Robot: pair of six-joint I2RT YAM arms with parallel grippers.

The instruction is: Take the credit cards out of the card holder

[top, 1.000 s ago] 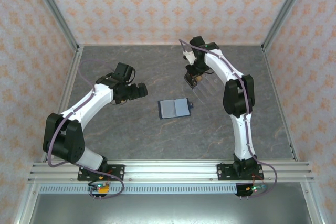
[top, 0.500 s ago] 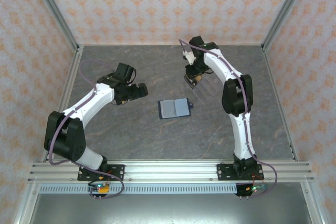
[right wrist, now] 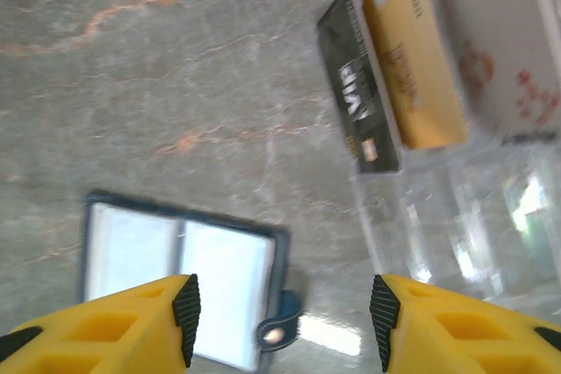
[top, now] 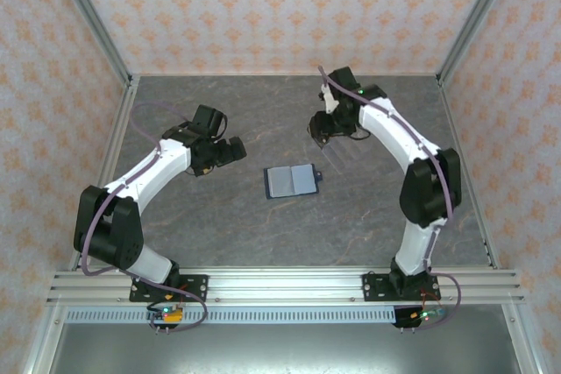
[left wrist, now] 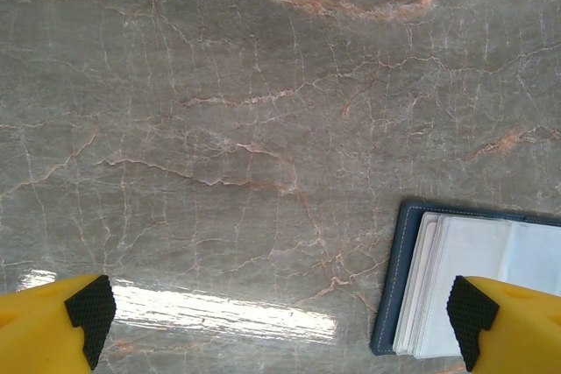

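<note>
The card holder (top: 290, 181) lies open and flat at mid-table, its pale inner pockets (right wrist: 180, 273) up and its tab clasp (right wrist: 279, 326) on the right edge. Credit cards lie on the table beyond it: a black one, a yellow-orange one (right wrist: 416, 63), a pale one with red print (right wrist: 504, 41), and see-through ones (right wrist: 465, 216). My right gripper (right wrist: 283, 314) hovers open over the gap between holder and cards, touching nothing. My left gripper (left wrist: 279, 317) is open and empty, left of the holder's edge (left wrist: 394, 286).
The grey marble tabletop (top: 219, 225) is fenced by metal rails (top: 101, 37) and patterned walls. The right arm (top: 412, 151) arches over the right half; the left arm (top: 149, 172) reaches in from the left.
My right gripper has gone from shut to open beside the cards, and its arm has swung out to the right. The left arm and the card holder have stayed put.
</note>
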